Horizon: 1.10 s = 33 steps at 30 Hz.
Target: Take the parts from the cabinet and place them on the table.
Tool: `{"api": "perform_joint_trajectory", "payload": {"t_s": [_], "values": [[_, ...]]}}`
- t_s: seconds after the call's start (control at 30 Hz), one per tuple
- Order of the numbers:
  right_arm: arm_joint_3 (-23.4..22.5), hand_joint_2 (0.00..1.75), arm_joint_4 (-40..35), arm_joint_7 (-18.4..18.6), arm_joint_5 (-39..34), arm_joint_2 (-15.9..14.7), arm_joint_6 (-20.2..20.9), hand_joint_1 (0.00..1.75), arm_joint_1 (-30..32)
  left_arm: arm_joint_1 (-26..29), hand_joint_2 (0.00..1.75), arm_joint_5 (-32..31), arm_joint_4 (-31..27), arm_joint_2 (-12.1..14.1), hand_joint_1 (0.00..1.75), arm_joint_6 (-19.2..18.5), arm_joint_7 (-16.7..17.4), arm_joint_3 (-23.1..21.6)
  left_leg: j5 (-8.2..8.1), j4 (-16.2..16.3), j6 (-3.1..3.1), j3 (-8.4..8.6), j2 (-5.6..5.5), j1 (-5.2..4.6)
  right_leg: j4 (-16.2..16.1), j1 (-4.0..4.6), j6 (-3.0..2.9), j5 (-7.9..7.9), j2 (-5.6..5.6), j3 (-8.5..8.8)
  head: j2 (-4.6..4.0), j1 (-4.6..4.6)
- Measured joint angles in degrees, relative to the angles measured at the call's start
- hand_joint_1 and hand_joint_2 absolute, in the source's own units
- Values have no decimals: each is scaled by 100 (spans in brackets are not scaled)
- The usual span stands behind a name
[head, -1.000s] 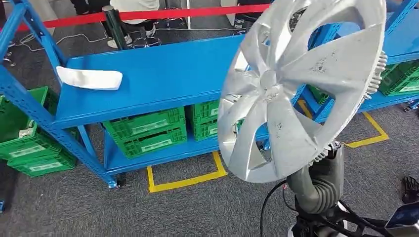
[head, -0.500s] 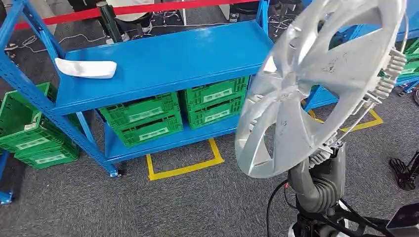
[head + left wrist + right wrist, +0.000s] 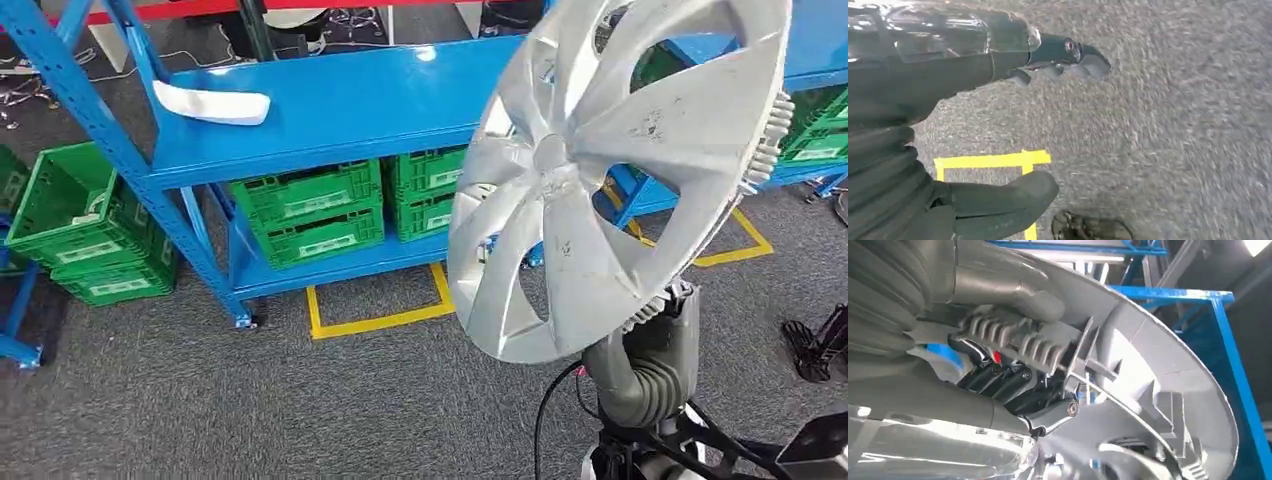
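My right hand [image 3: 1013, 370] grips the silver wheel cover [image 3: 610, 170] at its lower rim — thumb on the ribbed clips, dark fingers behind — holding it upright and tilted in front of the blue shelf rack [image 3: 330, 110]. A white part [image 3: 212, 103] lies on the rack's top shelf; green crates [image 3: 310, 215] sit below. My left hand [image 3: 973, 120] hangs over grey carpet [image 3: 1173, 125], fingers apart, holding nothing.

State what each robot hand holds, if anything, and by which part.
Right hand grips the round silver plastic wheel cover at its lower rim. Left hand holds nothing.
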Motion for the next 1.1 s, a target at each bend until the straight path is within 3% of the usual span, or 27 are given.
{"api": "perform_joint_trajectory", "payload": {"t_s": [0.03,0.07,0.1,0.13,0.17,0.2,0.23,0.3,0.33,0.37,0.4,0.43,0.5,0.53,0.57,0.6,0.67,0.7,0.73,0.77,0.87,0.9,0.93,0.97,1.03,1.07,1.1], "values": [[2,175,2,2,4,0,-2,175,1,13,175,-4,0,4,0,0,2,4,35,4,-3,-47,-29,-10,300,-7,3,-111,0,-76,0,20],[2,175,4,6,11,0,-7,175,2,25,175,-7,0,4,0,0,2,7,67,7,-9,-90,-64,-21,329,-7,-3,-72,4,-27,0,39],[4,175,4,13,22,0,-7,175,2,32,175,-7,0,7,0,0,2,9,88,16,-17,-118,-115,-29,90,-6,-29,92,20,148,0,57],[4,175,4,22,29,0,-7,175,3,33,175,-7,0,4,0,0,2,11,99,27,-29,-122,-164,-40,-384,-2,-67,339,64,432,0,81],[4,175,2,28,31,0,-9,175,3,28,175,-9,2,2,0,0,2,11,102,31,-33,-117,-213,-51,-933,5,-120,582,181,742,0,103],[4,175,2,31,33,0,-9,175,1,26,175,-9,2,-13,0,0,0,13,106,32,-39,-128,-251,-33,-1373,5,-201,686,479,950,0,123],[4,175,0,37,33,0,-9,175,25,2,175,-9,7,-46,0,2,0,13,122,70,-81,-200,-299,-69,-1452,-23,-250,661,666,1020,0,51],[4,175,-2,39,35,-2,-15,175,46,-11,175,-9,7,-33,0,9,2,15,183,67,-171,-291,-445,18,-1487,17,-247,671,488,985,0,123],[0,175,-4,39,44,-2,-24,175,43,-5,175,-13,9,-33,0,9,2,15,209,65,-212,-314,-513,22,-1514,33,-252,671,423,987,0,131],[0,175,-7,39,53,-2,-26,175,35,-6,175,-22,7,-26,0,11,2,15,203,83,-235,-341,-577,-16,-1685,-19,-277,674,321,1055,0,129],[4,175,-2,42,61,-2,-28,175,20,-1,175,-24,9,-20,0,11,2,15,86,204,-241,-430,-185,-34,-1743,-21,-289,681,219,1077,0,122],[0,175,-9,44,77,0,-46,175,54,-11,175,-31,11,-28,0,11,2,17,-94,459,-285,-579,24,-19,-1770,-13,-316,690,152,1066,0,37],[0,175,-15,46,94,-4,-61,175,80,-14,175,-52,11,-28,0,11,2,22,-524,1404,-355,-1047,95,41,-1739,-4,-325,682,-37,1034,0,-13],[0,175,-15,46,101,-2,-66,175,80,-5,175,-61,11,-28,0,11,4,26,-626,1776,-386,-1232,90,54,-1721,-3,-325,673,-125,1017,0,-17],[0,175,-15,46,101,-2,-68,175,82,7,175,-65,11,-26,0,11,7,31,-583,1868,-408,-1286,93,65,-1702,-3,-322,669,-193,1009,0,-33],[0,175,-15,46,101,-2,-68,175,82,16,175,-68,11,-26,0,11,7,37,-407,1692,-420,-1194,105,76,-1682,-3,-311,657,-258,1003,0,-52],[0,175,-15,46,103,-2,-70,175,80,16,175,-70,11,-13,0,11,7,41,101,777,-407,-706,244,79,-1627,-5,-280,619,-378,1008,0,-83],[0,175,-17,46,103,-2,-70,175,77,11,175,-72,11,-11,0,11,7,44,238,294,-374,-457,474,66,-1591,-2,-252,597,-431,1011,0,-98],[0,175,-17,46,105,-2,-70,175,81,1,175,-76,11,-11,0,11,7,44,157,213,-307,-422,697,-18,-1565,43,-218,577,-464,997,0,-107],[0,175,-17,48,116,-2,-70,175,76,3,175,-76,11,-11,0,11,4,44,187,212,-251,-455,587,-18,-1553,37,-193,579,-510,990,0,-85],[2,175,-20,57,151,-2,-70,175,73,15,175,-83,11,-11,0,9,9,44,237,183,-154,-511,414,-16,-1567,32,-126,586,-666,1012,0,-92],[2,175,-20,65,153,-2,-70,175,68,13,175,-87,11,-17,0,7,9,44,279,153,-108,-492,345,27,-1511,4,-60,489,-456,982,0,-83],[2,175,-24,72,166,-2,-70,175,79,3,175,-92,11,-18,0,7,9,44,307,153,-72,-515,272,32,-1264,-11,-38,269,-166,886,0,-53],[2,175,-31,87,168,-11,-63,175,84,-10,175,-94,9,-22,0,7,7,46,323,153,-49,-535,204,30,-812,-22,-35,1,-36,712,0,-5],[4,175,-31,124,173,-20,-57,175,85,-12,175,-92,9,-33,0,2,-20,46,353,157,-32,-573,48,14,100,-18,-33,-391,18,335,0,22],[4,175,-31,131,179,-28,-57,175,84,-7,175,-92,11,-35,0,-4,-28,46,369,159,-38,-586,-46,11,321,-18,-46,-413,24,240,0,39],[4,175,-31,142,182,-31,-57,175,84,2,175,-92,11,-39,0,-9,-31,46,379,165,-45,-590,-137,11,213,-18,-62,-272,27,296,0,50]]}}
